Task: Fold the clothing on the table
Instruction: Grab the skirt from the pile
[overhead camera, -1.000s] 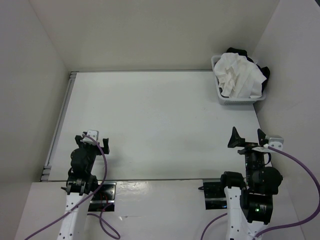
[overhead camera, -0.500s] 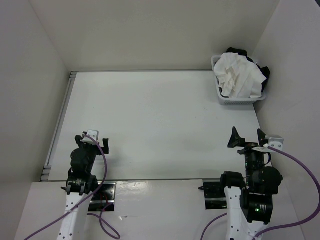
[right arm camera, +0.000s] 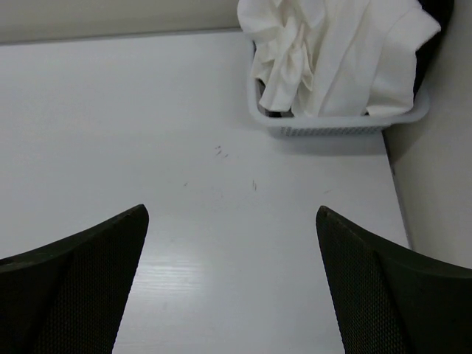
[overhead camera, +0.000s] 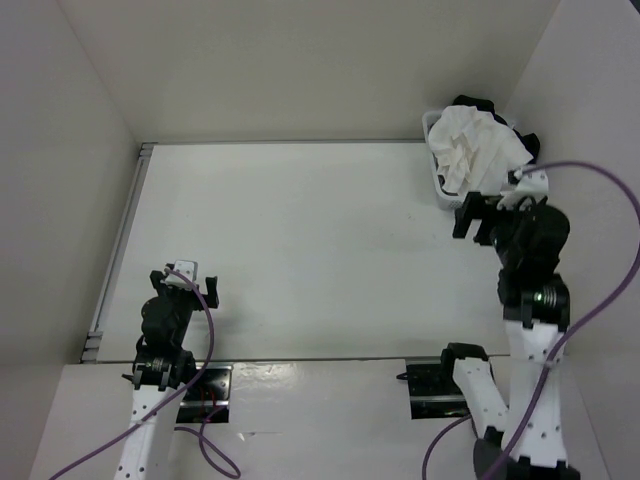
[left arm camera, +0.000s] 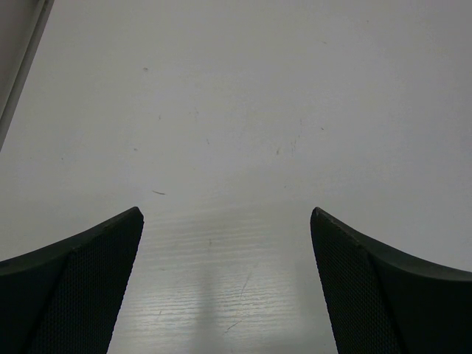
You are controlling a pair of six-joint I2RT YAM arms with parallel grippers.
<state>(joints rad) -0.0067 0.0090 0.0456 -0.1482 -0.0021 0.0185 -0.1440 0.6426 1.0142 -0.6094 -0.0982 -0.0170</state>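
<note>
The clothing point(overhead camera: 478, 150) sits bunched in the basket point(overhead camera: 446, 196) at the right corner of the desk point(overhead camera: 300, 230), so my right claw point(overhead camera: 480, 218) hovers near it, spread wide and empty, ready to pull it out. My left claw point(overhead camera: 185, 281), also open, hangs by its base, out of the way.

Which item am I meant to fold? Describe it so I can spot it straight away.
Look to the far right corner of the large matte white table, where a small white plastic basket stands. The crumpled white thin fabric garment heaped on top in it is the one. The bulky black garments showing behind it are dark; it alone is white.
</note>
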